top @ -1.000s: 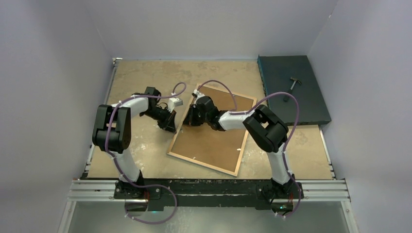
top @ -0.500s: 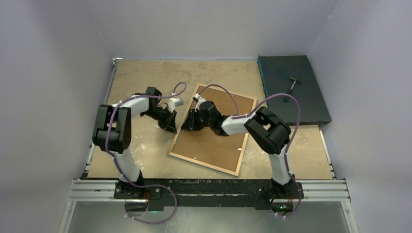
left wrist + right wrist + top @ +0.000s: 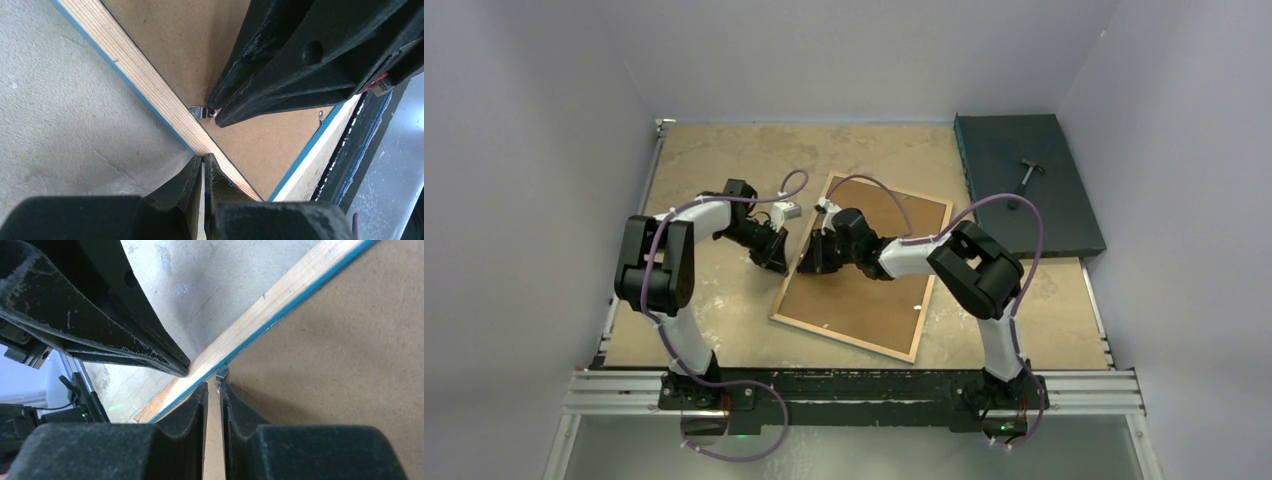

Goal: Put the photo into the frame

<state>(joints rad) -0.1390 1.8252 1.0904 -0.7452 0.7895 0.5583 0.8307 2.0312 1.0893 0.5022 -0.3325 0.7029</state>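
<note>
Left arm (image 3: 656, 262) bent, fingers (image 3: 191, 174) apparently touching frame (image 3: 145, 80)

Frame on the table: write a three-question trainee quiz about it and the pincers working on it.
1. True or false: the frame lies with its blue front facing up.
2. Multiple choice: the tips of the right pincer sit at A) a small metal tab on the frame's back, B) the hammer's handle, C) the bare table.
3. Short answer: does any view show the photo?

Key: 1 false, the pale wood back and brown backing board face up. 2 A. 3 no.
</note>
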